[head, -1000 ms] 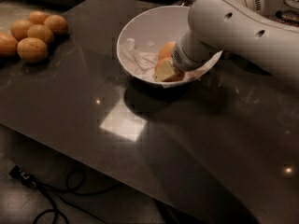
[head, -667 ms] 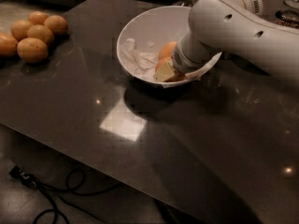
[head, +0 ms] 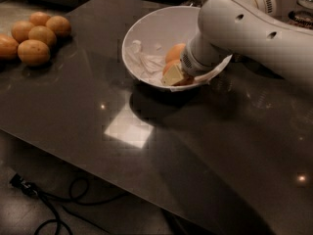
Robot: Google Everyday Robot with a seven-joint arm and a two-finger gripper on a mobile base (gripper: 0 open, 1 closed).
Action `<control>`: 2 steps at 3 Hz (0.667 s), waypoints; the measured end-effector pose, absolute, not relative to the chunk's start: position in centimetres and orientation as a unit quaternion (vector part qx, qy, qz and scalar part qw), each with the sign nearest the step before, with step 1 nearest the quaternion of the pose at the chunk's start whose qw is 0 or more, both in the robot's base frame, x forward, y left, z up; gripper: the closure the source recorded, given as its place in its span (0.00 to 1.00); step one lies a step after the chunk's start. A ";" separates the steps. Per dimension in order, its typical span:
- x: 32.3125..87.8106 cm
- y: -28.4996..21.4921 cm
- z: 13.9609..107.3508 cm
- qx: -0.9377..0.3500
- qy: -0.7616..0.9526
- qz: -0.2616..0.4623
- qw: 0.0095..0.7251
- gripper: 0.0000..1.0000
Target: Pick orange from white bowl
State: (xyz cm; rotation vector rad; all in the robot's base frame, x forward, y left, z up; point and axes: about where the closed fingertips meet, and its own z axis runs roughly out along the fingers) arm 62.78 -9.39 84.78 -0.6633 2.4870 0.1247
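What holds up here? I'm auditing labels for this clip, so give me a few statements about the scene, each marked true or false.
1. The gripper is down inside the white bowl. True.
2. The bowl holds nothing. False: an orange lies in it, right by the gripper.
3. A pile of round orange fruit lies on the table at the picture's left edge, apart from the bowl. True.
4. The bowl is turned upside down. False: it stands open side up on the dark table.
5. A cable runs across the tabletop. False: the black cable lies on the floor below the table's near edge.
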 end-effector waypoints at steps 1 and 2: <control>62.5 -9.5 86.9 -0.270 0.914 0.060 0.297 1.00; 62.1 -10.4 91.6 -0.297 0.889 0.103 0.332 1.00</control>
